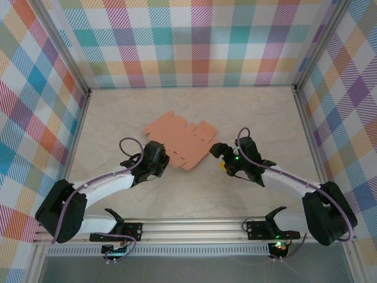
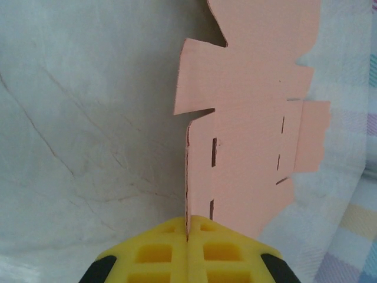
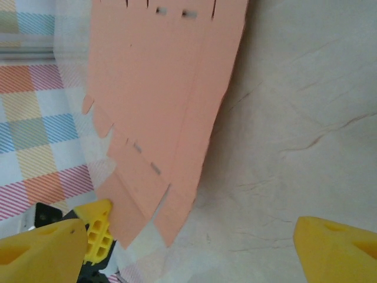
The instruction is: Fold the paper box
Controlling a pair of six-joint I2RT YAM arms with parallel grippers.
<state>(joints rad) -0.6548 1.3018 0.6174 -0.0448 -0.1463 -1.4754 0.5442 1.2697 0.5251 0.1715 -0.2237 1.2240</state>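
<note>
The paper box [image 1: 179, 140] is a flat salmon-orange die-cut sheet with tabs and slots, lying mid-table. My left gripper [image 1: 163, 163] is shut on its near-left edge. In the left wrist view the yellow fingertips [image 2: 171, 236] pinch the card's edge, which stands raised out of the paper box [image 2: 253, 118]. My right gripper [image 1: 221, 156] stands open just off the sheet's right side. In the right wrist view its yellow fingers [image 3: 41, 247] are spread wide, with the paper box [image 3: 165, 88] ahead and a tab corner reaching between them, untouched.
Plaid-patterned walls [image 1: 194, 41] close in the pale table [image 1: 259, 118] at the back and both sides. A metal rail [image 1: 194, 227] runs along the near edge by the arm bases.
</note>
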